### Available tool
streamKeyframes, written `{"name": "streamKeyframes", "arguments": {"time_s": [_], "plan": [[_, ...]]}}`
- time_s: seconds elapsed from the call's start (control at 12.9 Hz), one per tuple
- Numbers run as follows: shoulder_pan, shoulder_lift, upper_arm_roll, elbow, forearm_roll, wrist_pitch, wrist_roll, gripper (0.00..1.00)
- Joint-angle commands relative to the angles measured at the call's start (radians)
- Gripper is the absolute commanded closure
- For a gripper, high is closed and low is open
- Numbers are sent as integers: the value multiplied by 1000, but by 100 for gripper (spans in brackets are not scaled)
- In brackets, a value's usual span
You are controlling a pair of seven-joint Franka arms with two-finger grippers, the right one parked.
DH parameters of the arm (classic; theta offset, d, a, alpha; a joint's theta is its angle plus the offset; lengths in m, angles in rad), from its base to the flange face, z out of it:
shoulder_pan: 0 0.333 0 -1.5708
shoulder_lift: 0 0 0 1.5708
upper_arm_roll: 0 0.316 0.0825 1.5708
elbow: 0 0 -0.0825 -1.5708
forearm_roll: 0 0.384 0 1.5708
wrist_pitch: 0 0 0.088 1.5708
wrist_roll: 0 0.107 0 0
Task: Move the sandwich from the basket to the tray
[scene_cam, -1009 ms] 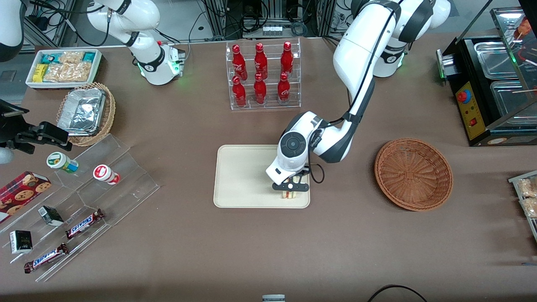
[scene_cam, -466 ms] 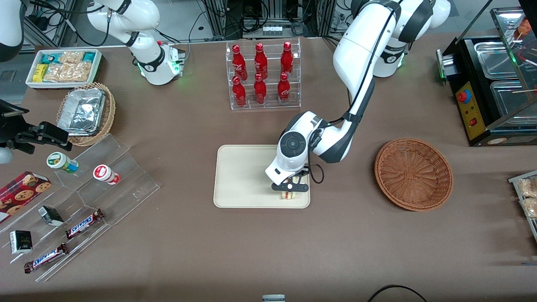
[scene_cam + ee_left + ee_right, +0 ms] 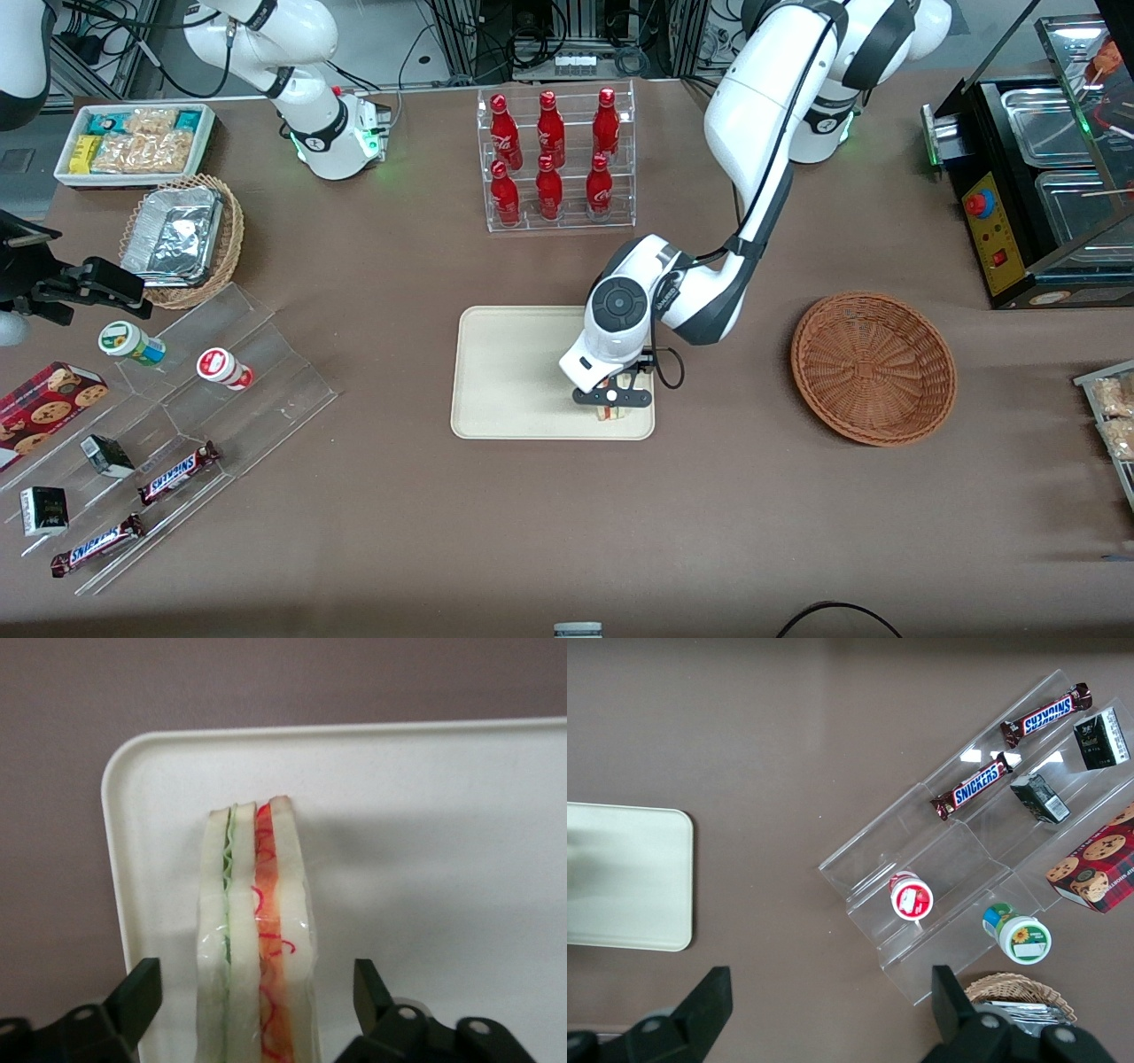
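Looking down from the front, the view shows a brown worktop [image 3: 709, 514] with a cream-beige tray [image 3: 505, 372] near its middle. The working arm's gripper [image 3: 613, 400] hangs over the tray's corner that is nearest the front camera and toward the wicker basket [image 3: 873, 368]. The sandwich [image 3: 611, 412] stands on edge on the tray directly beneath the gripper, close to the tray's rim. The reddish-brown basket sits well apart from the tray, toward the working arm's end of the worktop, with nothing visible inside it. A clear rack of red bottles [image 3: 554, 159] stands farther from the front camera than the tray.

Seen from the left wrist camera, the sandwich [image 3: 257, 930] stands upright on the pale tray [image 3: 443, 833], its green and red filling layers showing between cream bread slices under clear wrap. The two black fingers [image 3: 137, 997] are spread wide, one on each side of the sandwich, with a clear gap between each finger and the bread. They grip nothing.

From the right wrist camera, one end of the tray [image 3: 629, 877] lies on the worktop, near a clear stepped display stand [image 3: 966, 859] with chocolate bars.
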Motion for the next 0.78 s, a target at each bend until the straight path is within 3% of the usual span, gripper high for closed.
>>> {"name": "streamKeyframes", "arguments": {"time_s": [0.0,0.47,0.7], "plan": [[10,-108,17,-2,-10,-105,-8,0],[165,-343,19,-39,-3,-338,30,0],[306,-487,19,-77,-4,-499,213,0]]}}
